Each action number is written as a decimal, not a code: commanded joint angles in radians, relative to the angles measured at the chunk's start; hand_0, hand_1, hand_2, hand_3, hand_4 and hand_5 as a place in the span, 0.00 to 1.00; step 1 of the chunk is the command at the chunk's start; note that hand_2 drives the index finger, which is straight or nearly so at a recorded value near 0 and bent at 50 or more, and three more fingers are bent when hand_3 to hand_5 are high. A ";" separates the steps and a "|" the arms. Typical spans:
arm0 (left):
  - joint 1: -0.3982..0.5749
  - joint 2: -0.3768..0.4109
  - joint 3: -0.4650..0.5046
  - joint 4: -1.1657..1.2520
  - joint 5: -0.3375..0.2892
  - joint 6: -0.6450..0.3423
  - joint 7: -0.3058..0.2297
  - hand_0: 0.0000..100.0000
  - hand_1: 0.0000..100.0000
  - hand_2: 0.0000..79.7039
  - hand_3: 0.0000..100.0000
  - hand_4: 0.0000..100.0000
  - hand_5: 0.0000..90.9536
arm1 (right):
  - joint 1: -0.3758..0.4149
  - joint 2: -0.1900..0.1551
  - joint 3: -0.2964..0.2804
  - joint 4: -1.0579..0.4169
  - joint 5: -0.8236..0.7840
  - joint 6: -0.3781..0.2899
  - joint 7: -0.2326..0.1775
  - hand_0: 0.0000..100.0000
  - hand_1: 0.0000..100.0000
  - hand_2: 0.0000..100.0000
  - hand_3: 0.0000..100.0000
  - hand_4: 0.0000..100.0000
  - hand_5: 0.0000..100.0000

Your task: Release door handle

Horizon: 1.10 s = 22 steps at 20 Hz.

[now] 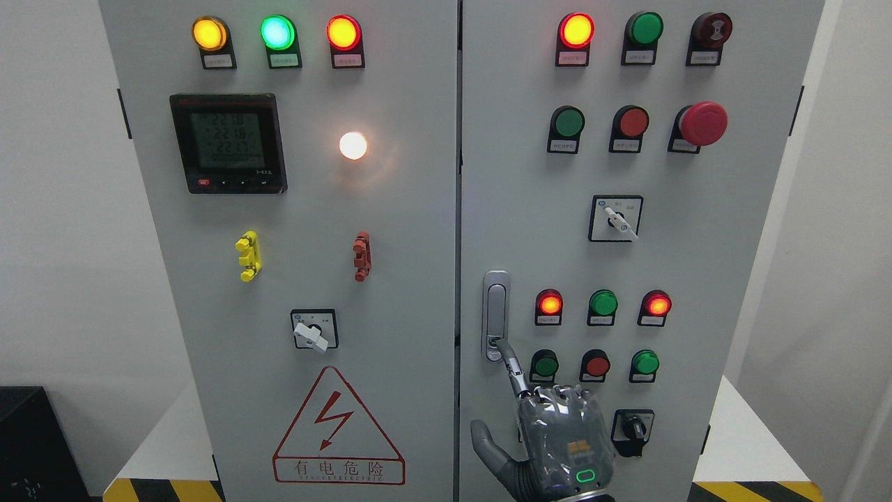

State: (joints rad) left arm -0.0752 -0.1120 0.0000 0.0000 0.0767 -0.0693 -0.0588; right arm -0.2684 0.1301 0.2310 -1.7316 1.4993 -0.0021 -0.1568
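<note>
Head view: one extended finger (512, 366) of the right hand (561, 443) touches the lower end of the door handle (495, 315), the other fingers curled at the knuckles and gripping nothing. Its wrist is cut off by the bottom edge. That handle stands upright at the left edge of the right cabinet door (739, 279). Button labels are too small to read.

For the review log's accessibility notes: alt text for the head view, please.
A robot hand rises from the bottom edge, one extended finger touching the lower end of the vertical door handle on the right cabinet door. Both grey doors carry lit indicator lamps, push buttons and rotary switches.
</note>
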 commanded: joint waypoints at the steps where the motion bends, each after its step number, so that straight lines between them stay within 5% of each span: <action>1: 0.000 0.000 -0.021 -0.020 0.000 0.000 0.000 0.00 0.00 0.03 0.09 0.01 0.00 | -0.009 0.002 0.005 0.020 0.004 0.001 0.000 0.32 0.33 0.00 1.00 1.00 0.99; 22: 0.000 0.000 -0.021 -0.020 0.000 0.000 0.000 0.00 0.00 0.03 0.09 0.01 0.00 | -0.011 0.006 0.008 0.029 0.004 0.013 0.016 0.32 0.34 0.01 1.00 1.00 0.99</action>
State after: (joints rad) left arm -0.0752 -0.1120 0.0000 0.0000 0.0767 -0.0693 -0.0587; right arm -0.2789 0.1352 0.2376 -1.7090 1.5036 0.0078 -0.1433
